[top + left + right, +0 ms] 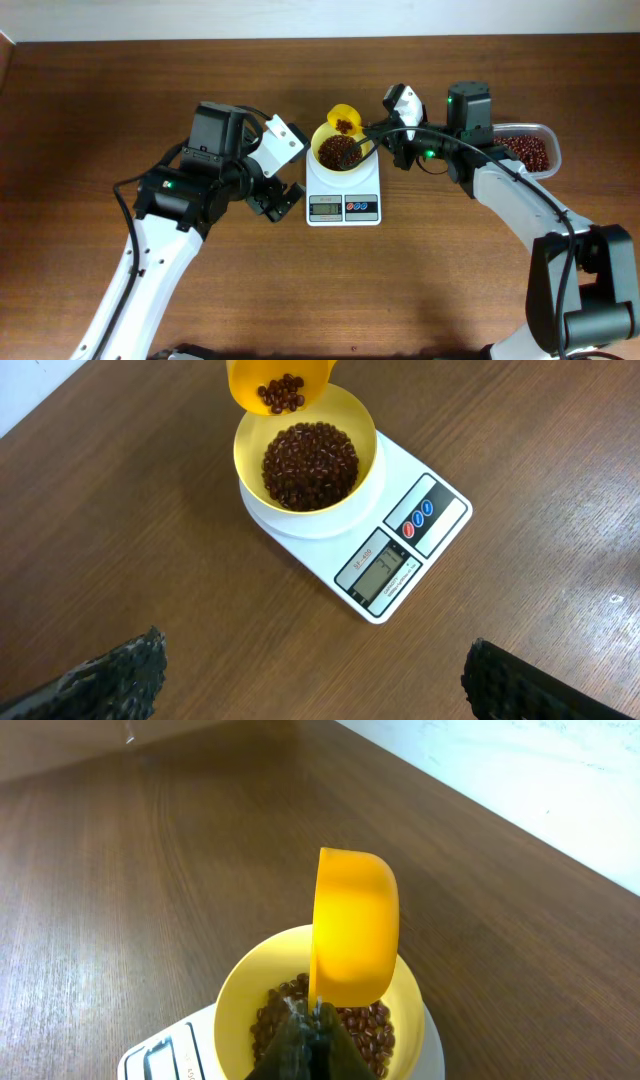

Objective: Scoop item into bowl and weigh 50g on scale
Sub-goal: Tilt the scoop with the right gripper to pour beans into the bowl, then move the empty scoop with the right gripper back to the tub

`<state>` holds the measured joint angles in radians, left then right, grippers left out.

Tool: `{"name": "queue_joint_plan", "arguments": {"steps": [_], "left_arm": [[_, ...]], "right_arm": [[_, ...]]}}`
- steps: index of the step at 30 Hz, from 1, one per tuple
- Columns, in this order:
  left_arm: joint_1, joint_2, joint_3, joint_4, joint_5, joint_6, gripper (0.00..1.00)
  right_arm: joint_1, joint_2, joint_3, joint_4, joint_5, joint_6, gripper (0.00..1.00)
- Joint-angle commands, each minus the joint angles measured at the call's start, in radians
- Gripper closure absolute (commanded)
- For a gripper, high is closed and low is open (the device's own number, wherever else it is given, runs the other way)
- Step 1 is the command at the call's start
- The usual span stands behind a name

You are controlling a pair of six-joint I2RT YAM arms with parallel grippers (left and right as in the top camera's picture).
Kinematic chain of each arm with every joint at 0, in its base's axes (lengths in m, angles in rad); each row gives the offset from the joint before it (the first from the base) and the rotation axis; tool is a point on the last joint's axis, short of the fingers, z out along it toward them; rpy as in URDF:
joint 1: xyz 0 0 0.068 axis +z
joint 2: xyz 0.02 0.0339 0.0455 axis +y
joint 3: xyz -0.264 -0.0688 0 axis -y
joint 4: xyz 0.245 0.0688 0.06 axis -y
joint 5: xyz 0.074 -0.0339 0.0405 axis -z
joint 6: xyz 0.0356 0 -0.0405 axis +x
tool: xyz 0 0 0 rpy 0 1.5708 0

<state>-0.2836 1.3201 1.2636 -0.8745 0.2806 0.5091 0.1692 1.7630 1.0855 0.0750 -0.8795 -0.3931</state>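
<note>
1. From above, the right gripper (383, 137) reaches in from the right of the scale (343, 208). Its fingers are pinched tight on the handle of a yellow scoop (343, 120).
2. The left gripper (283, 203) sits just left of the scale, jaws spread wide and holding nothing.
3. The left wrist and overhead views look into the scoop, where a few beans lie in it as it tips over the far rim of the bowl (246, 452).
4. The right wrist view shows just the scoop's back, standing on edge above the bowl.
5. The bowl stands on the scale's platform, behind the display. The beans (310, 465) heaped in its bottom are small, glossy and dark red-brown, just beneath the scoop's lip.
6. Well right of the scale, a clear container (540, 130) holds more beans.
</note>
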Motion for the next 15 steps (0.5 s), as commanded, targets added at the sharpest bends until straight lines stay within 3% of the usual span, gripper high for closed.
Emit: {"name": "queue_joint_plan", "arguments": {"steps": [1, 4, 7, 9, 15], "left_arm": [[0.007, -0.011, 0.021, 0.001, 0.001, 0.016, 0.01], [0.007, -0.011, 0.021, 0.001, 0.001, 0.016, 0.01], [0.007, -0.011, 0.021, 0.001, 0.001, 0.016, 0.01], [0.007, -0.011, 0.021, 0.001, 0.000, 0.016, 0.01], [0.007, -0.011, 0.021, 0.001, 0.001, 0.016, 0.01]], "right_arm": [[0.007, -0.018, 0.005, 0.009, 0.023, -0.022, 0.96], [0.009, -0.041, 0.005, -0.047, 0.085, -0.047, 0.96], [0.011, -0.094, 0.005, -0.051, 0.014, -0.090, 0.96], [0.023, -0.101, 0.005, -0.079, 0.117, -0.096, 0.96], [0.087, -0.101, 0.005, -0.166, 0.211, -0.282, 0.96]]}}
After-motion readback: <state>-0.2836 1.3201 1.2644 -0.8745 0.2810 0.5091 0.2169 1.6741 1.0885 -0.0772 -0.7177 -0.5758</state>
